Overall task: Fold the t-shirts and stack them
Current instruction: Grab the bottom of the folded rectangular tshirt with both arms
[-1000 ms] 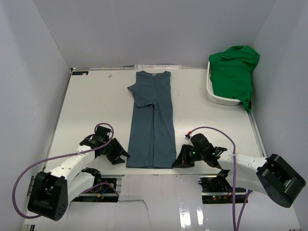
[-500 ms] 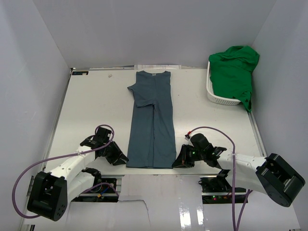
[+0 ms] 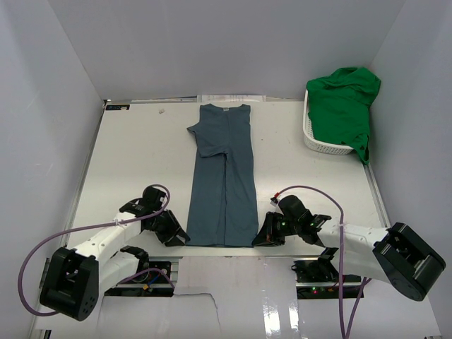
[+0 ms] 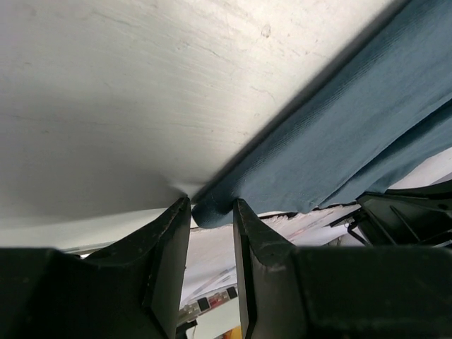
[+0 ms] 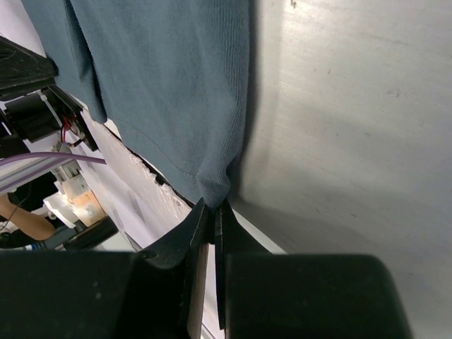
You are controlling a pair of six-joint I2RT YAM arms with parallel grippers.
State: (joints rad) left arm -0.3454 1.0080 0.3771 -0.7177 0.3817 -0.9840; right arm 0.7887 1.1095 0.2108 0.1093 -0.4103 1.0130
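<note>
The right gripper (image 3: 260,239) is low on the table (image 3: 134,162), just off the near right corner of the dark slate-blue t-shirt (image 3: 222,176). From its wrist view the right gripper (image 5: 212,208) has its jaws clenched tight, with that corner of the shirt's (image 5: 169,85) hem pinched between the tips.

The left gripper (image 3: 176,236) sits on the opposite side, at the near left corner of the same hem. In its wrist view the left gripper (image 4: 212,206) has its jaws partly apart, and the rolled corner of the shirt (image 4: 339,141) fills the gap between them. I can't tell whether they are actually squeezing the cloth or only bracketing it.

The blue shirt lies flat in the middle of the table as a long narrow strip, its sides folded inward. Its long axis runs near to far: collar at the far edge, hem at the near edge between the two grippers. The left sleeve (image 3: 201,138) sticks out to the left near the far end.

Well apart, at the far right corner, the green t-shirt (image 3: 342,106) is heaped in a white lattice basket (image 3: 321,146), spilling over its right rim.
</note>
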